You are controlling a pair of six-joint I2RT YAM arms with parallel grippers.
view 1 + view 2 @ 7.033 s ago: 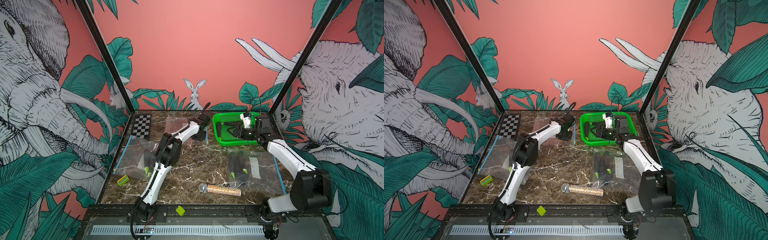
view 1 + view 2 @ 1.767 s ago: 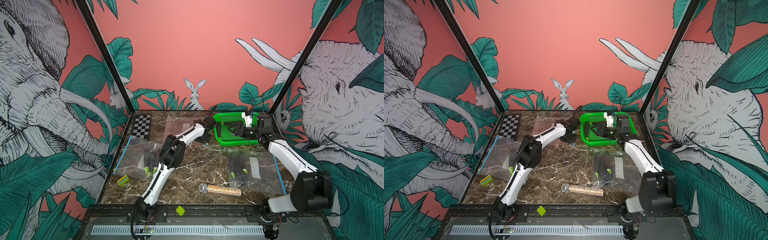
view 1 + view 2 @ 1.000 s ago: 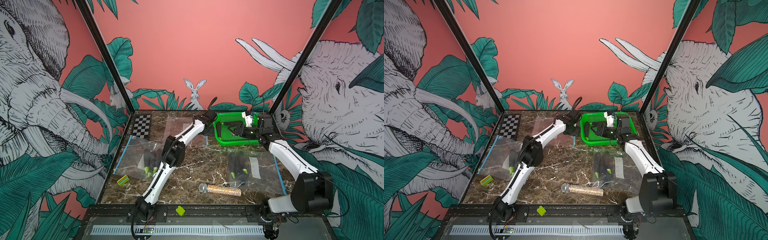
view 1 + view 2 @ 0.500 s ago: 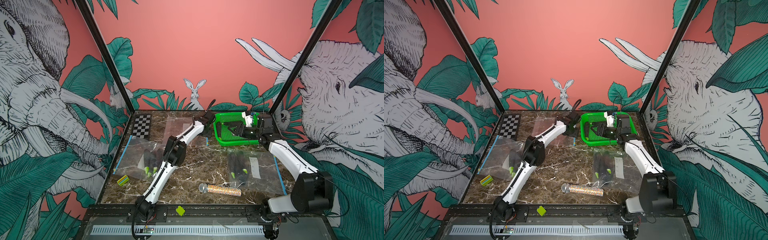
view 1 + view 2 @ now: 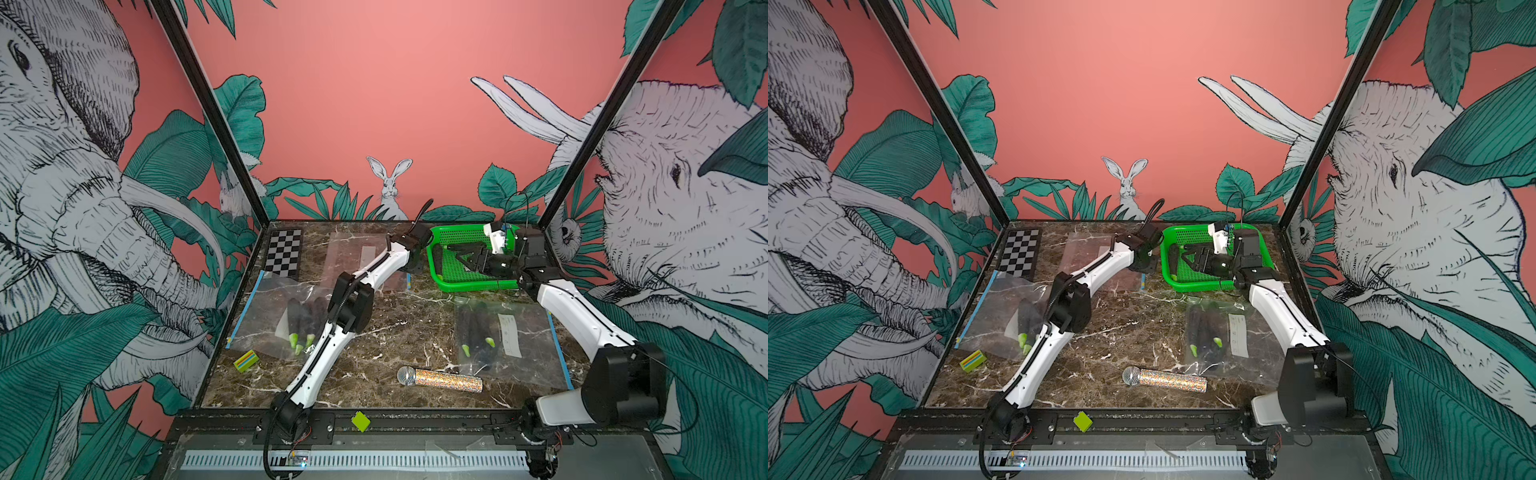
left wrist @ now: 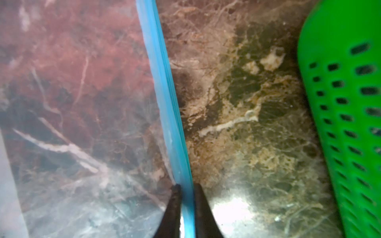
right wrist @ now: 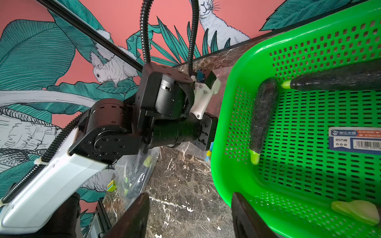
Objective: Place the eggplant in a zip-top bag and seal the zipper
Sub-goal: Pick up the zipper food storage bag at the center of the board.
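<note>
**A:** Surface and enclosure?

**B:** Brown veined marble counter (image 5: pixel 395 328), boxed in by salmon walls printed with elephants, leaves and a rabbit. Checkerboard card (image 5: pixel 284 255) at rear left, green basket (image 5: pixel 469 286) at rear right. Two filled clear bags lie mid-counter, one to the left (image 5: pixel 270 320) and one to the right (image 5: pixel 528 345). Glitter microphone (image 5: pixel 440 379) near the front edge. Small striped block (image 5: pixel 246 360) at front left.

**A:** Task items?

**B:** Eggplant (image 7: pixel 262 115) lies in the basket, along the wall nearest the left arm. A second eggplant (image 7: pixel 334 80) lies along the adjoining wall. The empty zip-top bag (image 5: pixel 345 262) lies flat at the rear, between card and basket, with its blue zipper strip (image 6: pixel 165 92) on the basket side.

**A:** Arms?

**B:** Left arm is stretched from the front rail to the rear, elbow raised over the left filled bag, wrist bent down just beside the basket. Left end effector (image 6: pixel 186 188) is closed tight, pinching the zipper strip between its fingers. Right arm runs up the right side, wrist over the basket. Right end effector (image 7: pixel 189 196) points toward the left arm, jaws well apart and gripping nothing. One finger is over the counter, the other over the basket's corner.
</note>
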